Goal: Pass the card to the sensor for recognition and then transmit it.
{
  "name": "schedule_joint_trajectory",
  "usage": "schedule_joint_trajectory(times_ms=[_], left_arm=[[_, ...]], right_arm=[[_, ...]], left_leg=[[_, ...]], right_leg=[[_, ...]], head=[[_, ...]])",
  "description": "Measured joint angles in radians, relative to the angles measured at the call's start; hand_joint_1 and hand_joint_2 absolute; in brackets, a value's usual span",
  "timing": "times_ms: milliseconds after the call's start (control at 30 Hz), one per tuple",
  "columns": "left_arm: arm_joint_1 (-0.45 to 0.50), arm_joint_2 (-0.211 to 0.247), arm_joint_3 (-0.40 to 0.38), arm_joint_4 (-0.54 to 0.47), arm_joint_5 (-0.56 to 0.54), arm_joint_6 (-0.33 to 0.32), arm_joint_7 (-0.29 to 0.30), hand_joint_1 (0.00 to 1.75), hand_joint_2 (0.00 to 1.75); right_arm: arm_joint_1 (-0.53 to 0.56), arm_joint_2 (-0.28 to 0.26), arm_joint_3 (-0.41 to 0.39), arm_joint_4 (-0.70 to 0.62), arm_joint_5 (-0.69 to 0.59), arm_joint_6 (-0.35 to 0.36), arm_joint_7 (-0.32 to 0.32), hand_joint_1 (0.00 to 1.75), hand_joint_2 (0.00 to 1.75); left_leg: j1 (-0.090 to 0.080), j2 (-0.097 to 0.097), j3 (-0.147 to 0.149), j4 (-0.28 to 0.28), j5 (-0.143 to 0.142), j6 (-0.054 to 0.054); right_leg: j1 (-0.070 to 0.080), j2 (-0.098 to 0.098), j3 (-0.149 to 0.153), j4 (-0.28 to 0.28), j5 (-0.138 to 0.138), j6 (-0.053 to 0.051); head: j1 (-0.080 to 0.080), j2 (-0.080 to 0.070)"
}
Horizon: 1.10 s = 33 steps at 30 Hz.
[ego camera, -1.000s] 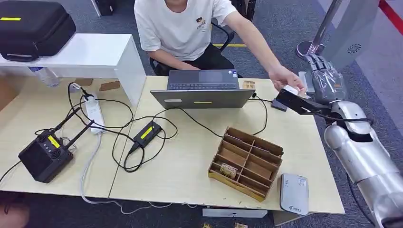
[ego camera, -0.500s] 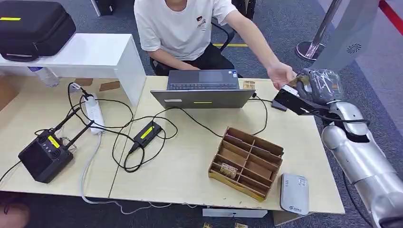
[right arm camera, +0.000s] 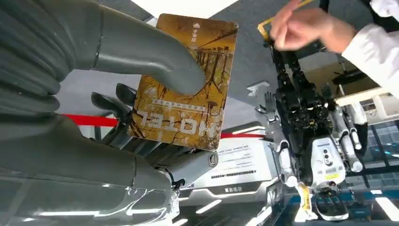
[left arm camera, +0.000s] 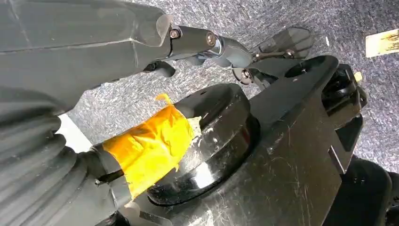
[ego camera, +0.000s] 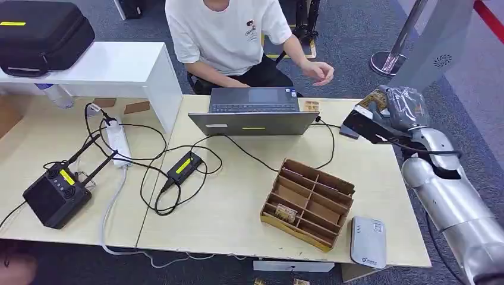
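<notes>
My right hand (ego camera: 405, 108) is raised over the table's far right corner and grips a brown card (ego camera: 373, 98). Up close, the card (right arm camera: 188, 89) reads "HOTEL", and my thumb (right arm camera: 146, 52) presses it against the darker fingers behind. The grey card sensor (ego camera: 367, 240) lies flat at the table's near right corner, well below and nearer than the hand. A person in a white shirt sits behind the laptop, their hand (ego camera: 317, 71) lifted off the card and apart from mine. My left hand (left arm camera: 202, 40) hangs low with fingers stretched out and nothing in them.
A laptop (ego camera: 254, 114) stands at the far middle of the table (ego camera: 226, 208). A brown divided box (ego camera: 309, 202) sits between it and the sensor. Cables, a power strip (ego camera: 119, 141) and a black radio unit (ego camera: 54, 193) cover the left side. A black block (ego camera: 364, 126) is fixed below my right hand.
The person placed the card in my right hand, then drew their hand back toward their body. My fingers went from upright and spread to curled around the card.
</notes>
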Motion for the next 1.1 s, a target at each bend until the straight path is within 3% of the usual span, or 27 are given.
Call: schedule_joint_trajectory(times_ms=[133,267,567,900,1100], left_arm=[[0.001,0.000,0.000,0.000,0.015,0.005,0.000,0.00,1.75],[0.005,-0.001,0.000,0.000,0.032,0.008,0.000,0.00,1.75],[0.006,-0.003,0.000,0.000,0.049,0.014,0.001,0.00,1.75],[0.018,-0.010,0.000,0.000,0.083,0.040,0.006,0.00,1.75],[0.018,-0.011,0.000,0.000,0.095,0.042,0.010,0.00,1.75]], right_arm=[[0.061,-0.011,-0.028,-0.040,-0.045,-0.027,-0.029,1.75,1.75],[0.188,-0.048,-0.084,-0.132,-0.092,-0.051,-0.071,1.75,1.75],[0.346,-0.097,-0.168,-0.256,-0.089,-0.063,-0.097,1.75,1.75],[0.782,-0.159,-0.399,-0.548,0.024,-0.134,-0.161,1.75,1.75],[0.921,-0.158,-0.486,-0.631,0.045,-0.134,-0.179,1.75,1.75]], left_leg=[[0.000,0.000,0.000,0.000,0.000,0.000],[0.000,-0.001,-0.001,0.000,-0.001,0.000],[0.000,-0.002,0.001,0.000,-0.001,0.001],[0.000,-0.007,-0.001,0.000,-0.004,0.000],[0.000,-0.005,0.000,-0.001,-0.004,0.000]], right_leg=[[0.000,0.000,0.000,0.000,0.000,0.000],[0.000,-0.001,0.000,-0.001,0.000,0.000],[0.000,-0.003,0.001,-0.002,-0.001,0.000],[0.000,-0.007,0.002,-0.002,-0.004,0.000],[0.000,-0.006,0.002,-0.002,-0.005,-0.001]], head=[[0.000,0.000],[0.000,0.000],[0.000,0.000],[0.000,0.000],[0.000,0.000]])
